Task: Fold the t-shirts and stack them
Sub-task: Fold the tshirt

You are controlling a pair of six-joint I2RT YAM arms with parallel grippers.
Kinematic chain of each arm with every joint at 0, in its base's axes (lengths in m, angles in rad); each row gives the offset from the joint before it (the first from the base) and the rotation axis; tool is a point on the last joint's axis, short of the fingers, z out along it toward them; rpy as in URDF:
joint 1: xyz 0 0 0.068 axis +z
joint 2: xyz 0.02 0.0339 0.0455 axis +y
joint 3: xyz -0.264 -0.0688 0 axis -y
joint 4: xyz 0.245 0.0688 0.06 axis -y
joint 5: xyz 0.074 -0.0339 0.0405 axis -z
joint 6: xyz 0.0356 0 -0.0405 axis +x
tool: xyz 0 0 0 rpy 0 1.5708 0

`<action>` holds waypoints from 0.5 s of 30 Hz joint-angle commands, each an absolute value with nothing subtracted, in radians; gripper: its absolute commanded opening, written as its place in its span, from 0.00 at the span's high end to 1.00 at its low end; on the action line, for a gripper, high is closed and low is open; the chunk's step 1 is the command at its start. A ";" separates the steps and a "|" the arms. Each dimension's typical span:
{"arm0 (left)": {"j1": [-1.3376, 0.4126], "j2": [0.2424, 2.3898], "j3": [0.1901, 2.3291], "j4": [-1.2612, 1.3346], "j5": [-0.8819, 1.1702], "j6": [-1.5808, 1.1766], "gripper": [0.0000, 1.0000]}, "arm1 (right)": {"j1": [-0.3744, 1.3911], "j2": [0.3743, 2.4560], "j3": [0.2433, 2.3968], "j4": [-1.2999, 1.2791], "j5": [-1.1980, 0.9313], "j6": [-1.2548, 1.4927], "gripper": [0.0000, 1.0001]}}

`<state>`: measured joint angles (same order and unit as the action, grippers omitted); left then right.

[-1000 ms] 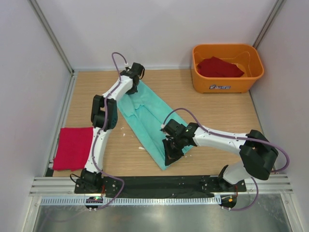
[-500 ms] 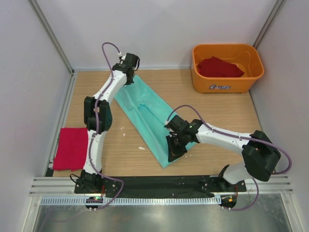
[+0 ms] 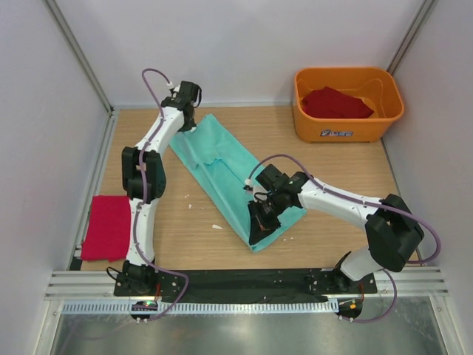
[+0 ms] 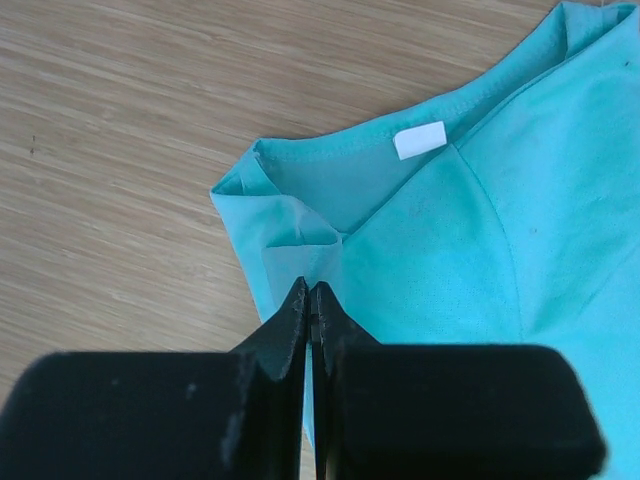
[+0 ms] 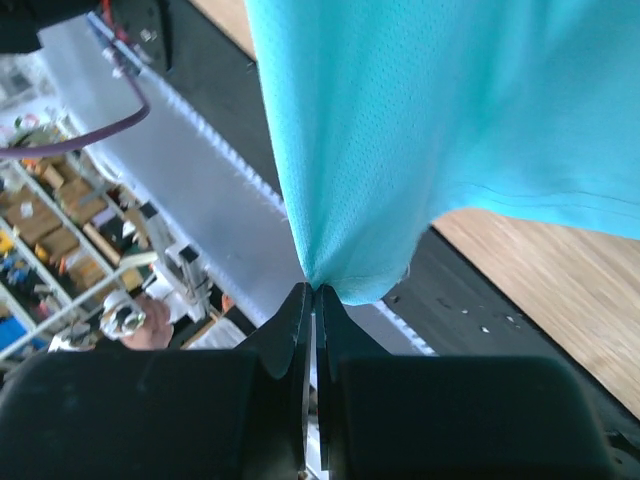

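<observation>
Teal t-shirt [image 3: 222, 166] stretches pinched between left gripper [image 4: 311, 292] and right gripper [image 5: 312, 290].

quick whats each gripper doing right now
Left gripper: closed on the teal t-shirt beside its collar.
Right gripper: closed on the same shirt's opposite end.

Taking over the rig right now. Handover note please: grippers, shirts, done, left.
Left gripper: shut on teal shirt beside the collar, at its far end.
Right gripper: shut on the teal shirt's near corner.
The teal shirt is stretched diagonally between them across the table.
Done: one red shirt lies folded at the table's left edge.
Left: finish folding teal and stack it on the folded red. Second red shirt sits crumpled in the tub, not yet folded.
</observation>
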<state>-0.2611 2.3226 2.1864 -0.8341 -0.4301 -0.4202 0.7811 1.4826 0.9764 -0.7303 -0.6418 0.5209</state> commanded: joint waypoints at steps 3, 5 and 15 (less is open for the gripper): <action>-0.261 2.224 2.106 -0.775 -0.419 -0.442 1.00 | 0.816 1.528 1.069 -0.733 -0.868 0.437 0.98; -0.256 2.209 2.082 -0.762 -0.419 -0.443 1.00 | 0.824 1.561 1.089 -0.735 -0.896 0.423 0.98; -0.236 2.148 1.983 -0.744 -0.416 -0.457 1.00 | 0.870 1.674 1.105 -0.756 -0.873 0.367 0.97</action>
<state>-0.2470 2.2246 1.9934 -0.7940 -0.4133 -0.4393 0.8661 1.6829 1.1011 -0.7467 -0.8520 0.3931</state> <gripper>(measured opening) 0.005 0.071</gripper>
